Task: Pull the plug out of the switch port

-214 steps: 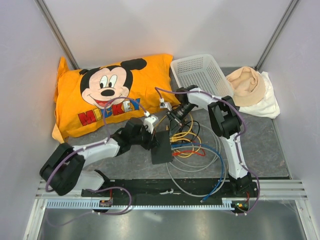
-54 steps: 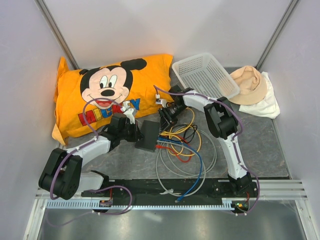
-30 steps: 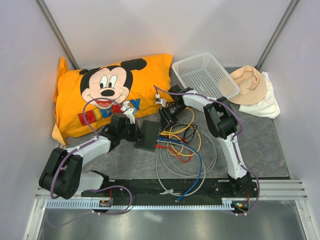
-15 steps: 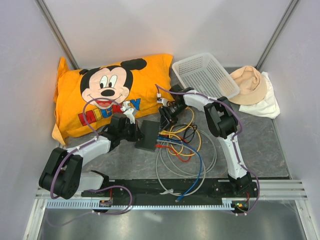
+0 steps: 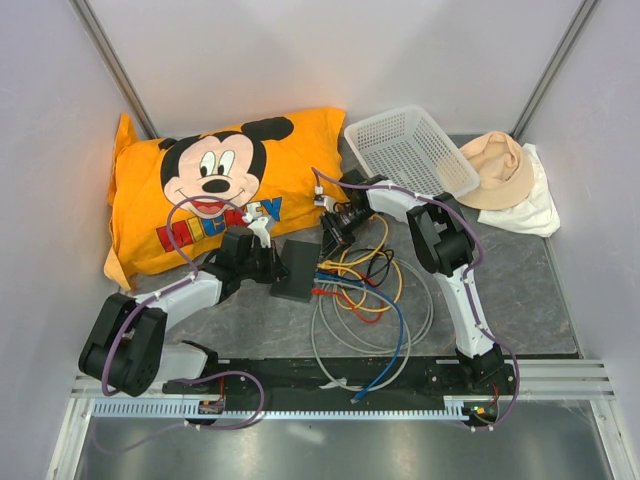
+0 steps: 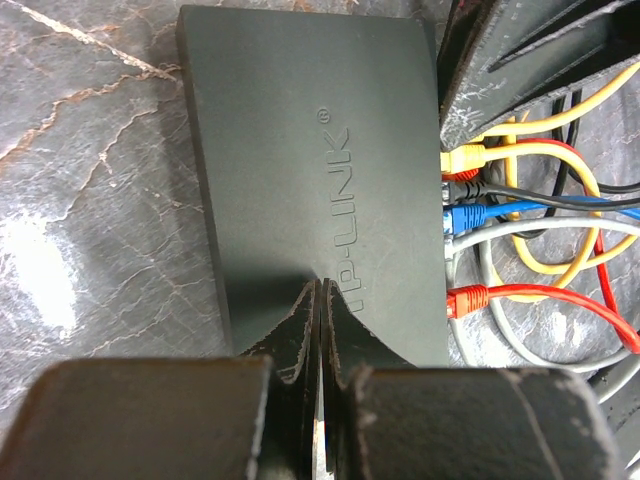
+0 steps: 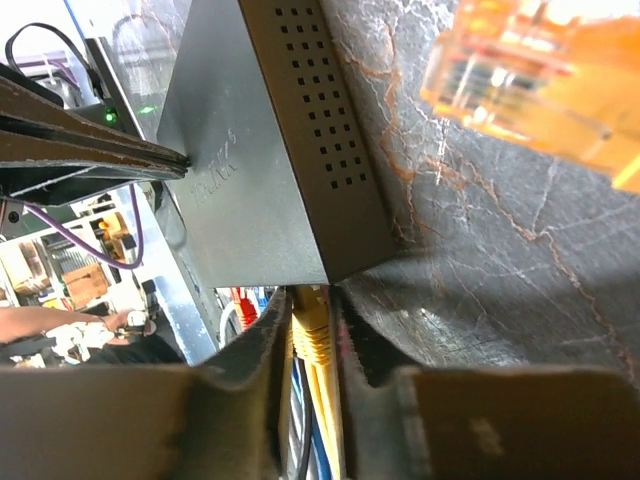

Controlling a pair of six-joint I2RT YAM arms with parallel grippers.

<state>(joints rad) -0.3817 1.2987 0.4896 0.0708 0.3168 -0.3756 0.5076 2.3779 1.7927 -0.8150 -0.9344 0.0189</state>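
The switch (image 5: 292,272), a flat matte-black box, lies on the grey table in front of the pillow. In the left wrist view it (image 6: 320,170) fills the middle, with yellow (image 6: 462,158), blue (image 6: 468,215) and red (image 6: 465,298) plugs in sockets along its right edge. My left gripper (image 6: 320,288) is shut, its tips resting on the switch's top; in the top view it (image 5: 271,262) is at the switch's left side. My right gripper (image 7: 312,297) is shut on the yellow plug (image 7: 314,335) right at the switch's (image 7: 260,150) edge; in the top view it (image 5: 330,238) is at the switch's far right corner.
Coiled yellow, red, blue, grey and black cables (image 5: 365,295) lie right of the switch. A loose clear plug (image 7: 530,80) hangs near the right wrist camera. An orange Mickey pillow (image 5: 215,190), a white mesh basket (image 5: 408,150) and a beige hat on white cloth (image 5: 495,170) lie behind.
Since seven seconds ago the switch, the cables and both grippers have shifted left and farther back. Over the last second the right gripper has moved slightly; the left arm has stayed still.
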